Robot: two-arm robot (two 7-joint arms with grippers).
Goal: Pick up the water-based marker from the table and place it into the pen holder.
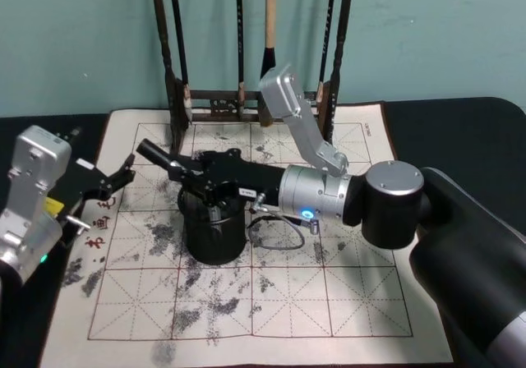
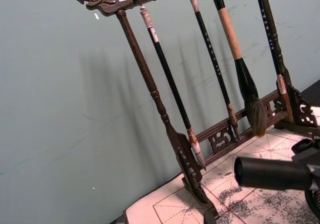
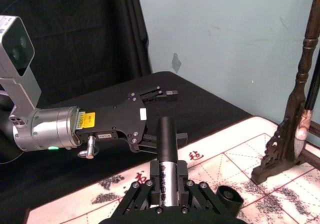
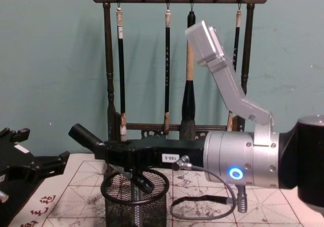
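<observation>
My right gripper [image 1: 182, 171] reaches across from the right and is shut on the water-based marker [image 1: 156, 154], a thick silver barrel with black ends held tilted. The marker's upper end [image 4: 83, 135] sticks out toward the left. Its lower end points down over the round rim of the pen holder [image 4: 134, 206]. The pen holder [image 1: 215, 241], a black mesh cup, stands on the mat directly under the gripper. In the right wrist view the marker [image 3: 167, 139] rises from between my fingers. My left gripper [image 1: 115, 183] hovers open and empty at the mat's left edge, a short way left of the marker.
A dark carved brush rack [image 1: 246, 97] with several hanging brushes stands at the back of the ink-stained gridded calligraphy mat [image 1: 345, 302]. Black cloth [image 1: 468, 138] covers the table around the mat. A loop of cable [image 1: 279, 232] hangs from my right wrist beside the cup.
</observation>
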